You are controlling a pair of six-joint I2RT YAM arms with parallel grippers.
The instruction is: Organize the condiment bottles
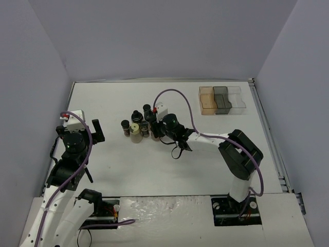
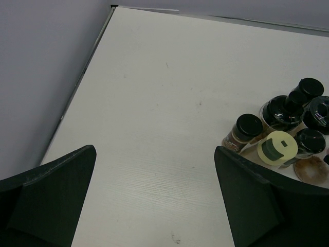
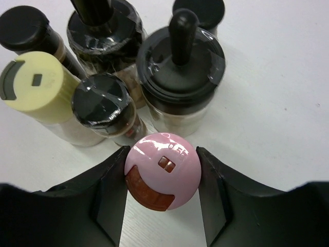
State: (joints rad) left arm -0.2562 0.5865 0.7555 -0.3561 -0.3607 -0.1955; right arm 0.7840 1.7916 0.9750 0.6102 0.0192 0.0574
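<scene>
Condiment bottles point(image 1: 138, 127): all bunched in one tight huddle, caps nearly touching, nothing sorted out that I can see
Where exactly: on the counter point(image 1: 216, 154), a bit left of the middle, well apart from the tray point(image 1: 222, 99) over in the far right corner
Tray: amber, grey and clear compartments, and from the top view there's no bottle in any of them
Progress: basically square one imo. Every jar sits in the huddle, so the whole lot is left to do, assuming the tray is where they end up (my guess)
Step in hand: looks like the first pick, the pink-capped jar point(image 3: 163, 167) on the near edge of the huddle
Right gripper point(image 3: 162, 177): closed down on the pink cap with a finger pressed against each side, so it's grasping that jar. Can't tell if it's off the counter
Neighbours: black-capped jars point(image 3: 180, 56) sit just beside the pink cap, yellow-capped jar point(image 3: 38, 82) a little further off, so a lift could nudge them
Left gripper point(image 2: 154, 200): spread wide, holding nothing, hovering over the counter to the left of the huddle
</scene>
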